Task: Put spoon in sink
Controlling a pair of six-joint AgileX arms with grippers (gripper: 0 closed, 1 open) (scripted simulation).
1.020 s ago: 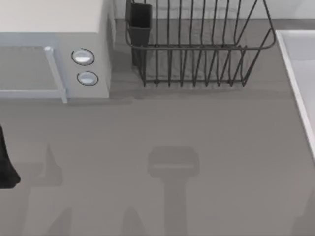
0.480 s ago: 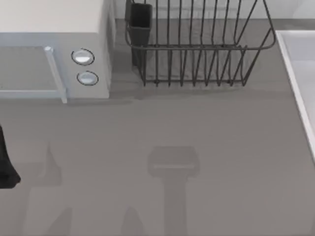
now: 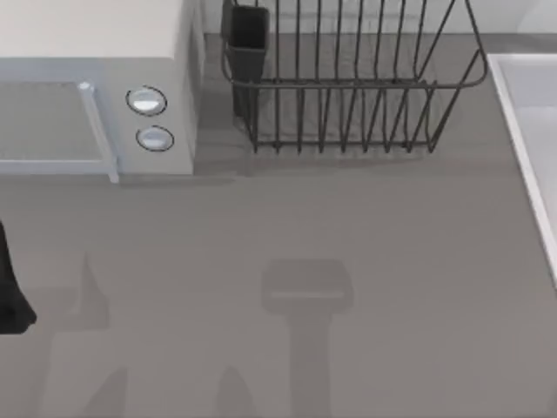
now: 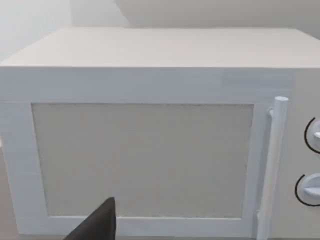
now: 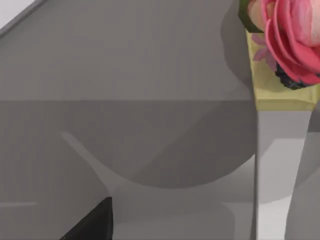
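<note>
The sink (image 3: pixel 520 148) is a pale basin with a raised rim along the table's right edge in the top view. The spoon is out of view. A dark part of my left arm (image 3: pixel 10 300) sits at the table's left edge, in front of the microwave. In the left wrist view, a dark tip of the left gripper (image 4: pixel 97 225) points at the microwave door. A dark tip of the right gripper (image 5: pixel 92 222) hangs over grey table surface in the right wrist view.
A white microwave (image 3: pixel 96 52) with two round knobs stands at the back left. A dark wire dish rack (image 3: pixel 348 78) with a dark cup (image 3: pixel 248 39) stands at the back middle. A pink flower in a yellow-green pot (image 5: pixel 285 45) appears in the right wrist view.
</note>
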